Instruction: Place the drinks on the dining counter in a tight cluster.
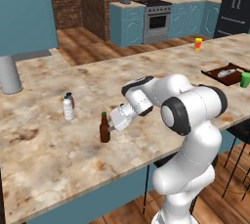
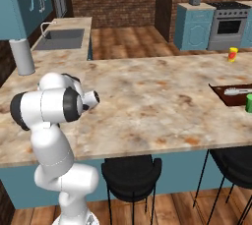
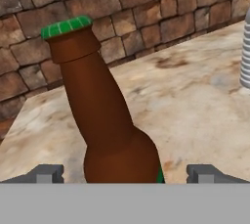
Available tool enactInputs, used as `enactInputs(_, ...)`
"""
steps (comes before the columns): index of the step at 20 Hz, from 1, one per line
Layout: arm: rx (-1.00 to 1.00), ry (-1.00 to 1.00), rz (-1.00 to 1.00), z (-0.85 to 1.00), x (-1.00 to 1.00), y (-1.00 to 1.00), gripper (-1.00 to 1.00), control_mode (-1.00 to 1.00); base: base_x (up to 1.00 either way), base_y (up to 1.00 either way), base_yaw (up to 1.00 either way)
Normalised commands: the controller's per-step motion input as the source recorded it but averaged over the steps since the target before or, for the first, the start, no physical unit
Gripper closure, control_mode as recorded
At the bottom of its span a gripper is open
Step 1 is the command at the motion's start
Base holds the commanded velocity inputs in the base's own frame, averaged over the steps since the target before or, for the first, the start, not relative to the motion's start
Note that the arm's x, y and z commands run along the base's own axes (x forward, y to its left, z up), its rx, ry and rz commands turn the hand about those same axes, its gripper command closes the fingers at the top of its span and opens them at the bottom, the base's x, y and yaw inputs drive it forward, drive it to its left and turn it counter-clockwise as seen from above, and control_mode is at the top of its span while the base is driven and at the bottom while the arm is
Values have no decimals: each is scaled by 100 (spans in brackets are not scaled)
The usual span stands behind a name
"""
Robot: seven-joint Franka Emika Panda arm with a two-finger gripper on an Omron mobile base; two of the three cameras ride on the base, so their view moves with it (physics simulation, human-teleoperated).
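The tabletop (image 1: 58,145) is beige stone with brown marbled blotches and a thin overhanging edge. A brown glass bottle (image 1: 104,128) with a ridged green cap stands upright on it, not far in from the near edge, its round body narrowing to a long neck. Farther in toward the left end, a pale, ribbed plastic water bottle (image 1: 68,108) stands with a short dark maroon can (image 1: 71,100) just behind it, the two close together and well apart from the brown bottle.

The white arm reaches out low over the near edge, elbow bent, wrist level. The hand (image 1: 113,127) sits just beside the brown bottle, fingers (image 3: 46,173) spread wide either side of its body without gripping it.
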Motion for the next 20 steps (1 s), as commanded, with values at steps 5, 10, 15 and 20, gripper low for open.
enactInputs(5,0,0,0,0,0,14,-100,-100,0,0,0)
enactInputs(10,0,0,0,0,0,7,-100,-100,0,0,0)
enactInputs(15,0,0,0,0,0,0,-100,-100,0,0,0)
enactInputs(20,0,0,0,0,-1,0,100,-100,0,0,0)
